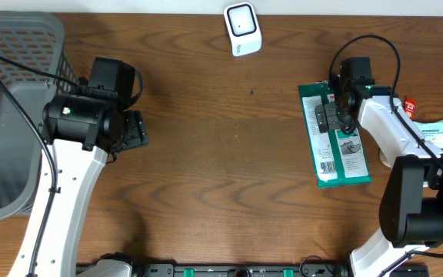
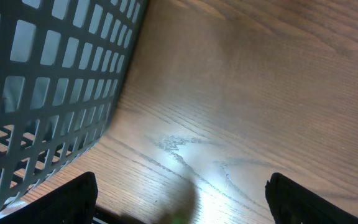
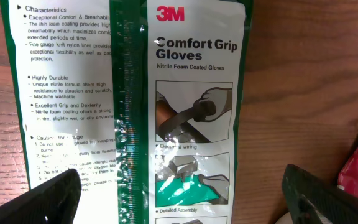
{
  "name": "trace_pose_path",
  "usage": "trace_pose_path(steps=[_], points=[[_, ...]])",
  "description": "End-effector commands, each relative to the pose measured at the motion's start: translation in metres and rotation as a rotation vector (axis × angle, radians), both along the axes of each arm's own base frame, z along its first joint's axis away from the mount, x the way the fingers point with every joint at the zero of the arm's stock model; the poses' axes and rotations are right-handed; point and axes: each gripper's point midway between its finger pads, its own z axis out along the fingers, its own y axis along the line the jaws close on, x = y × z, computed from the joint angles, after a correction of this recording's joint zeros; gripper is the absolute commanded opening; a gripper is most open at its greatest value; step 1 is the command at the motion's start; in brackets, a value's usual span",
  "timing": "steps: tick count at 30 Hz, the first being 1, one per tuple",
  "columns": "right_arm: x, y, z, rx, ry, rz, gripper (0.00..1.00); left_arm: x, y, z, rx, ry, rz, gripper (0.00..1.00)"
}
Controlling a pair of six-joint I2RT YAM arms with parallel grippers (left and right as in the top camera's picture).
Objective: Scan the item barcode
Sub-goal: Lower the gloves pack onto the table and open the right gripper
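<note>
The flat, shiny green-and-white glove pack lies on the right of the brown wooden desk. The right end effector hangs over it, spread wide. The left end effector, spread too, is beside a gray basket full of holes.

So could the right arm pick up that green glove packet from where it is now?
Probably yes. The right gripper hangs open directly over the glove packet, which lies flat on the table with nothing between them.
</note>
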Motion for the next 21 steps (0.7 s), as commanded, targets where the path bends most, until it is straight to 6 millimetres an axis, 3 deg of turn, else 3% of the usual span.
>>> trace_pose_path(steps=[1,11,17,21], points=[[0.004,0.001,0.010,0.006,-0.028,-0.001,0.99,0.000,0.002,0.001,0.010,-0.001,0.003,0.88],[0.003,0.011,0.003,0.006,-0.008,0.024,0.99,0.000,0.002,0.001,0.010,-0.002,0.003,0.88],[0.003,0.031,0.008,0.010,-0.021,0.073,0.99,0.000,0.002,0.001,0.010,-0.001,0.003,0.88],[0.004,0.054,0.024,0.015,-0.064,0.130,0.99,0.000,0.002,0.001,0.010,-0.001,0.003,0.88]])
